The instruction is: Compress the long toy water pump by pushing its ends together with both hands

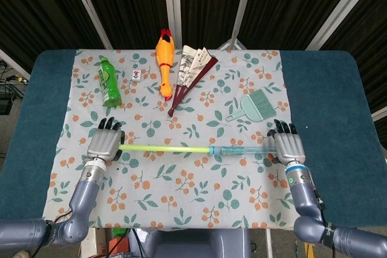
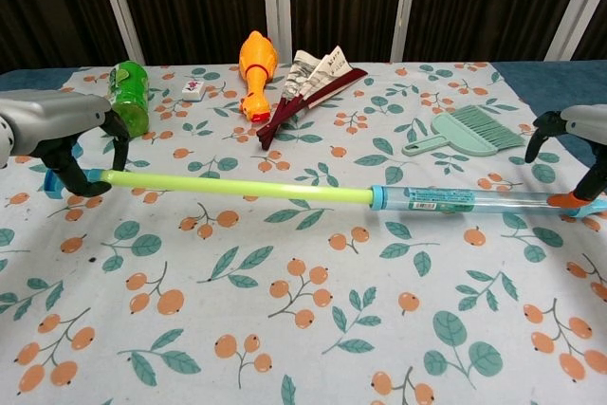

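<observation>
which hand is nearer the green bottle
Left. The left hand sits at the pump's yellow rod end, just below the bottle. The right hand is at the far blue end, across the cloth.

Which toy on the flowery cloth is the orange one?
The rubber chicken, lying near the far edge between the green bottle and the folded fan. The long water pump is yellow-green and clear blue instead.
</observation>
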`<action>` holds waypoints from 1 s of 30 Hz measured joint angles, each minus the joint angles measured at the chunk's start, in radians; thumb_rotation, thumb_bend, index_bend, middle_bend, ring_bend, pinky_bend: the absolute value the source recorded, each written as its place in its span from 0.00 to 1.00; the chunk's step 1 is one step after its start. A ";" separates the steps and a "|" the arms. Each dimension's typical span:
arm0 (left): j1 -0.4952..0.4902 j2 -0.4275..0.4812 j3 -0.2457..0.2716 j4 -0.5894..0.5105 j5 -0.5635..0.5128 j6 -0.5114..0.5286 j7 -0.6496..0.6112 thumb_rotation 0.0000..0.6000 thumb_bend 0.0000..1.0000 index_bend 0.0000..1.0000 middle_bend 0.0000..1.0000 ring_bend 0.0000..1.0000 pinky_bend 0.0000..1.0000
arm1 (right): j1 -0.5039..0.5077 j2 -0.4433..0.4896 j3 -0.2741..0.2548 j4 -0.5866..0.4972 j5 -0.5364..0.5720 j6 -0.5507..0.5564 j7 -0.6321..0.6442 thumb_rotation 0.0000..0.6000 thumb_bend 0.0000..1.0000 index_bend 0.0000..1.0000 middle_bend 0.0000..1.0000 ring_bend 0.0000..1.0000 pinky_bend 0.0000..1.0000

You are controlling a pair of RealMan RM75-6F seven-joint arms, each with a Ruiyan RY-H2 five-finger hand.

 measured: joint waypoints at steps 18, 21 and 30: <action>-0.007 0.006 0.008 0.003 -0.003 -0.003 -0.015 1.00 0.51 0.60 0.17 0.00 0.05 | 0.008 -0.036 -0.043 0.091 0.027 -0.004 -0.008 1.00 0.33 0.38 0.00 0.00 0.00; -0.008 0.007 0.007 0.003 -0.007 -0.003 -0.017 1.00 0.51 0.60 0.17 0.00 0.05 | 0.008 -0.039 -0.045 0.106 0.033 -0.009 -0.005 1.00 0.33 0.39 0.00 0.00 0.00; -0.012 0.017 0.003 0.004 -0.016 -0.004 -0.023 1.00 0.51 0.60 0.17 0.00 0.05 | 0.010 -0.054 -0.048 0.148 0.052 -0.017 -0.010 1.00 0.33 0.41 0.00 0.00 0.00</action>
